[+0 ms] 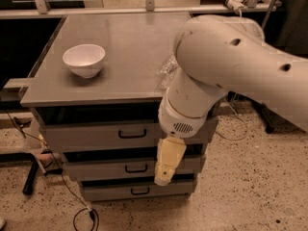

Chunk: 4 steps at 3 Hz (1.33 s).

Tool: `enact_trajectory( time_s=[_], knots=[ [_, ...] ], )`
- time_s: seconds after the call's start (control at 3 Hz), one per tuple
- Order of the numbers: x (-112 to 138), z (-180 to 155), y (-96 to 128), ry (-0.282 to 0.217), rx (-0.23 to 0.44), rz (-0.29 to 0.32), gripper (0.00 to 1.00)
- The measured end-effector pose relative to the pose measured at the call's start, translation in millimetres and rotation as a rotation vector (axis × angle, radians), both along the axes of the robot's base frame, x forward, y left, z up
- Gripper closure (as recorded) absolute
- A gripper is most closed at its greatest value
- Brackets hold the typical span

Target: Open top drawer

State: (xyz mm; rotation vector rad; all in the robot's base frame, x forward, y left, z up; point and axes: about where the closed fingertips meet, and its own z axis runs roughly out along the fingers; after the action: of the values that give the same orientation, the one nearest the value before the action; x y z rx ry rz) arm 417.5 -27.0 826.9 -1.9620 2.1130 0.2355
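Observation:
The top drawer (91,134) is the widest grey drawer right under the tabletop, and its front sits flush and closed. Its small black bar handle (132,134) is at the centre of the front. My gripper (164,176) hangs downward from the big white arm (226,66). It is in front of the drawer stack, just right of the handles, at the height of the middle drawer (103,168). It touches no handle.
A white bowl (84,59) stands on the grey tabletop (120,32) at the left. A clear plastic bottle (167,70) lies at the right, mostly hidden by my arm. The bottom drawer (115,191) is closed. Cables (82,215) lie on the speckled floor at the left.

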Motion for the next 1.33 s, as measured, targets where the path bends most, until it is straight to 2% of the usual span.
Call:
enact_trajectory(
  time_s=[0.33, 0.67, 1.0, 1.33],
  knots=[
    [10, -24, 33, 0.025, 0.035, 0.018, 0.0],
    [12, -59, 54, 0.101, 0.058, 0.021, 0.0],
    [12, -62, 54, 0.106, 0.058, 0.021, 0.0],
    [13, -80, 67, 0.112, 0.083, 0.029, 0.0]
  ],
)
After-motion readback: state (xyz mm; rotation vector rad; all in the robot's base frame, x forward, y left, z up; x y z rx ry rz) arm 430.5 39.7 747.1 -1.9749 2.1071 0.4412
